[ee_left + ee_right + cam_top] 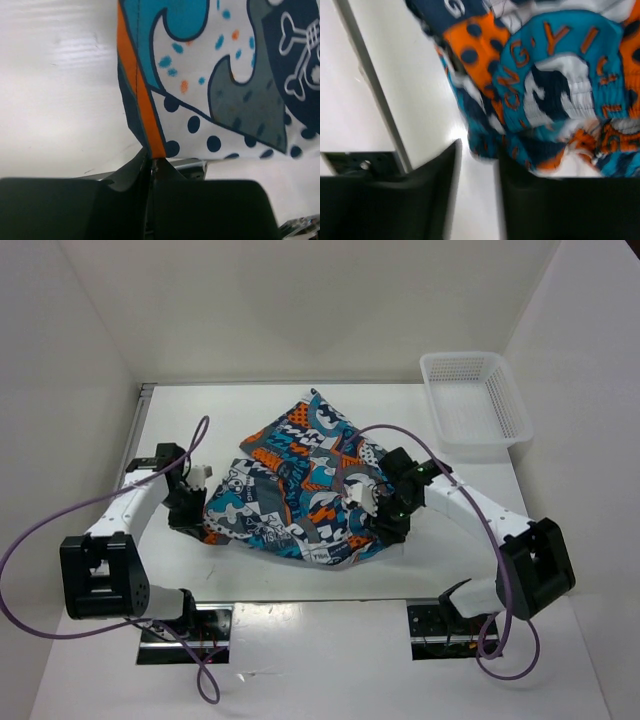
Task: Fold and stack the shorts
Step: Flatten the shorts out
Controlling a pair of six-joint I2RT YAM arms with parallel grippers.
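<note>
Gripping by left tool (150,162): an orange seamed edge of the shorts (300,490) is pinched between closed fingers.
State of right tool (477,150): jaws are held apart, bare worktop (180,430) seen between; fabric just beside.
Place of shorts: crumpled at frame centre, on worktop.

Basket (472,400) behind-right of shorts (300,490)

Robot lab cell — white walls (300,300), white table (260,578), cabled arms (130,508)
</note>
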